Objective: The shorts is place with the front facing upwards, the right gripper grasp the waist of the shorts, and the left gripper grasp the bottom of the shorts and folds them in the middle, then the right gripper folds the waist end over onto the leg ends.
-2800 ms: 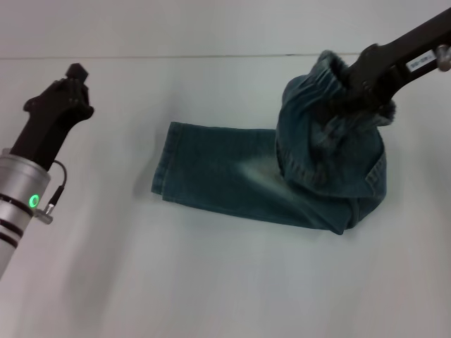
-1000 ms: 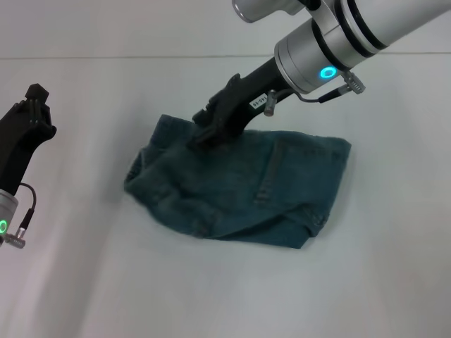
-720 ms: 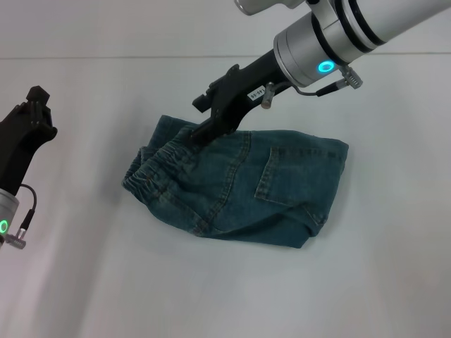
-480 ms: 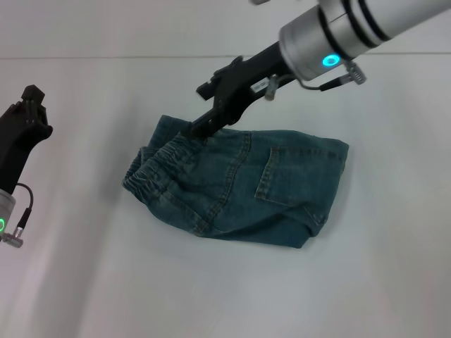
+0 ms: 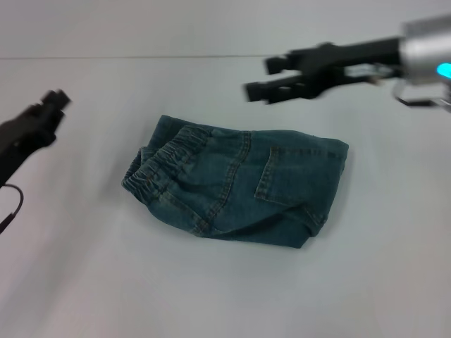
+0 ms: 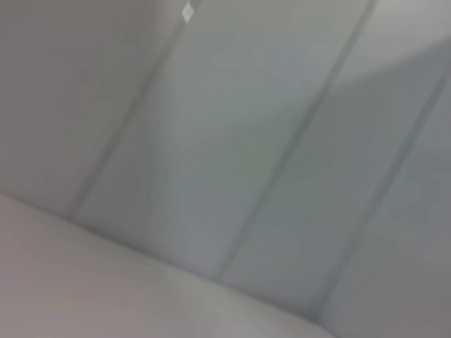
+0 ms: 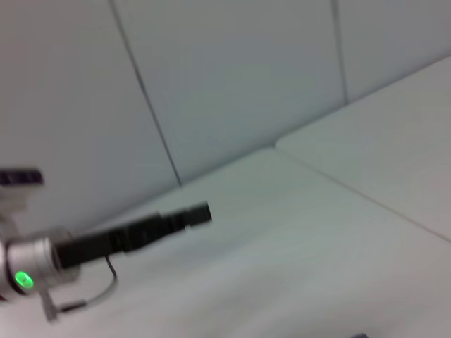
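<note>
Head view: one folded shorts (image 5: pixel 236 184), two grippers apart, empty.

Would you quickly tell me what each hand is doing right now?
Left hand: holding nothing, off the shorts' left; cannot tell.
Right hand: open, empty, above the shorts.

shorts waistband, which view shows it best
The head view: the shorts lie folded on the table, with the waist of the shorts on top. Neither wrist view shows the shorts.
</note>
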Controlling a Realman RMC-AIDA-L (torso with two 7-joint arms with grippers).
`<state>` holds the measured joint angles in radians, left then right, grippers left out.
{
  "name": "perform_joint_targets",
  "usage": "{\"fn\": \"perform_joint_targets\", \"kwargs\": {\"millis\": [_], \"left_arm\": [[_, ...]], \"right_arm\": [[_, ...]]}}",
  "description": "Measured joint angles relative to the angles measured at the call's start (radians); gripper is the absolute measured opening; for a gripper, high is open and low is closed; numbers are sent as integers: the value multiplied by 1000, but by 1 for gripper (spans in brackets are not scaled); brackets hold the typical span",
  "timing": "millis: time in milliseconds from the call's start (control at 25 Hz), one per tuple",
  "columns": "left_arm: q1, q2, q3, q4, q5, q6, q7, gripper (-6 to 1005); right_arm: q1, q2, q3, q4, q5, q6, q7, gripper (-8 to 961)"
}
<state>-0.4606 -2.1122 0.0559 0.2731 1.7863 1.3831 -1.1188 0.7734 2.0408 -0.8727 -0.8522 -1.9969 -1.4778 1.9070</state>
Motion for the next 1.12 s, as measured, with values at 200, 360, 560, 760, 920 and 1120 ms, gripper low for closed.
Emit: {"fn": "perform_joint_targets", "kwargs": {"millis": [200,360,560,760,920,1120], "left_arm": [[59,16,315,235,23,141,-212,247],[90,33,369,379,106,310,-329,344],[102,46,372,466,212,447,-379,447],[97,33,398,495,329,468,-385,605],[97,28,397,501,347,465,-387,761],[99,27,395,502,349,465,-390,812]], "right_arm": [[-184,-34,62,-7,108,-126,-29,924],[-254,-43,74,-15,108,-191,-31,924],[-332,-38,84,-3,107,-262,-70,924],[-370,-34,124,65,104,-301,-134,924],[-383,-39,138,94,103,-313,-165,924],[-386,-39,141,98,100,-312,-169,924]]}}
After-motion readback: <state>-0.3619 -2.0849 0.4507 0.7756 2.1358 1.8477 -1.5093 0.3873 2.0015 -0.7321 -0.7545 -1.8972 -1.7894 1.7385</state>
